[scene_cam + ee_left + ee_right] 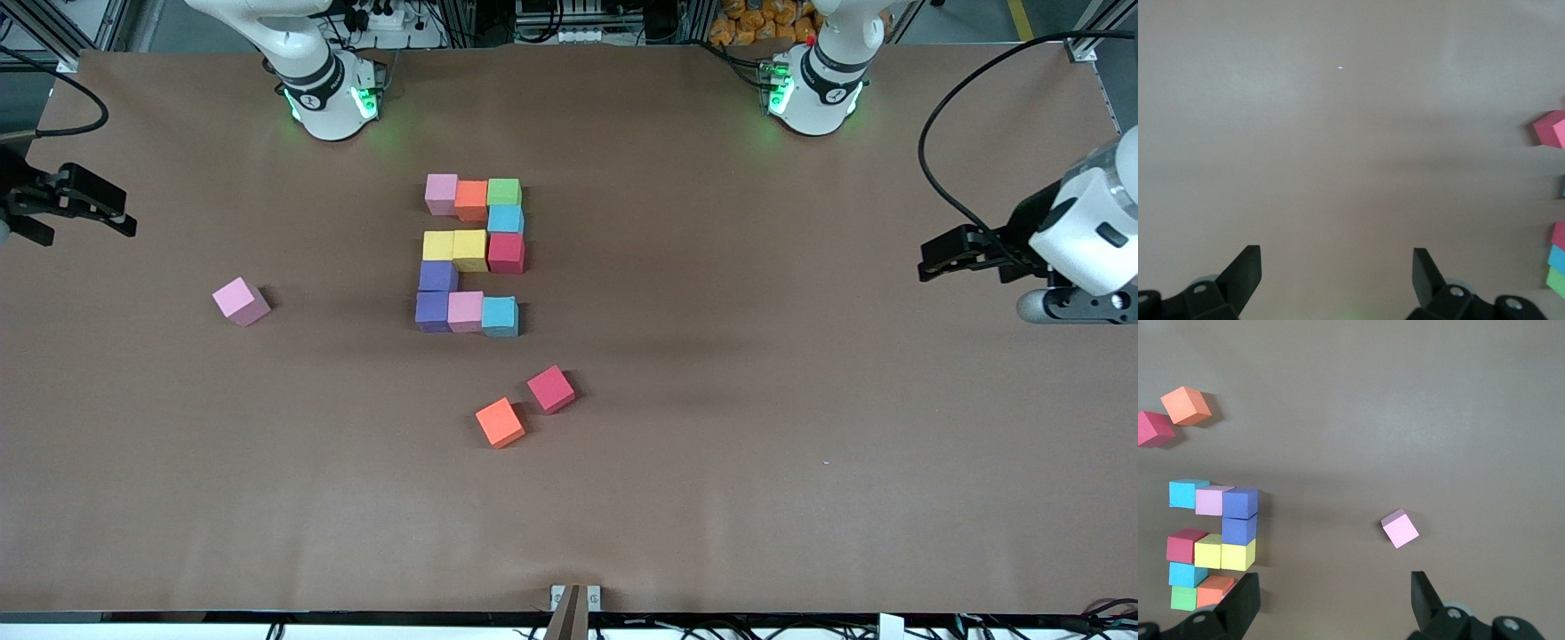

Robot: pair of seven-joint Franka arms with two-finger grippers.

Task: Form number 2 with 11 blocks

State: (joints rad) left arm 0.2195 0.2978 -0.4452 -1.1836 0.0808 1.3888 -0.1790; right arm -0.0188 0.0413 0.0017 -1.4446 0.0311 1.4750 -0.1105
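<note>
Eleven touching matte foam cubes are forming a blocky, multicoloured digit 2 mid-table. Left gripper and right gripper are hovering spread, empty, at the table's ends.

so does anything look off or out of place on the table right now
The blocky digit 2 of foam cubes is built, but slightly ragged: its light blue corner cube sits a touch nearer the front camera than its row. Three loose foam cubes lie askew outside it: a pale pink one toward the right arm's end, an orange one and a magenta one nearer the camera.
</note>
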